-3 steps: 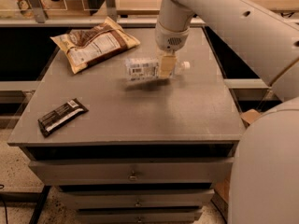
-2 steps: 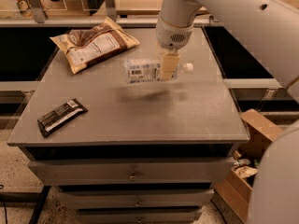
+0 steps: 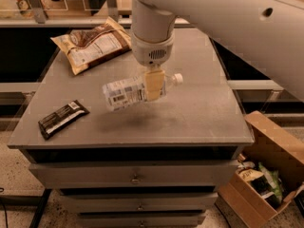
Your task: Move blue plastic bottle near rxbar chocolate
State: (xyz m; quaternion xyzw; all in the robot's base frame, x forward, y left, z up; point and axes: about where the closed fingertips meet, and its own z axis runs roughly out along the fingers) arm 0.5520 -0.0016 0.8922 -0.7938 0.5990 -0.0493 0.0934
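Rxbar chocolate (image 3: 62, 118) lies flat at the front-left corner of the grey cabinet top (image 3: 204, 103), dark wrapper angled, white text up. Tan-and-brown snack bag (image 3: 92, 44) lies at the back-left of the same top, well apart from the bar. Blue plastic bottle (image 3: 126, 93) is off the surface, over the middle of the cabinet top, lying nearly on its side with the white cap to the right and a little higher than the base; its shadow falls on the top below it. My gripper (image 3: 153, 85) comes straight down over the middle of the top, fingers clamped across the bottle near its neck end. Open cardboard box (image 3: 273, 146) with packets inside sits on the floor, right of the cabinet's front corner.
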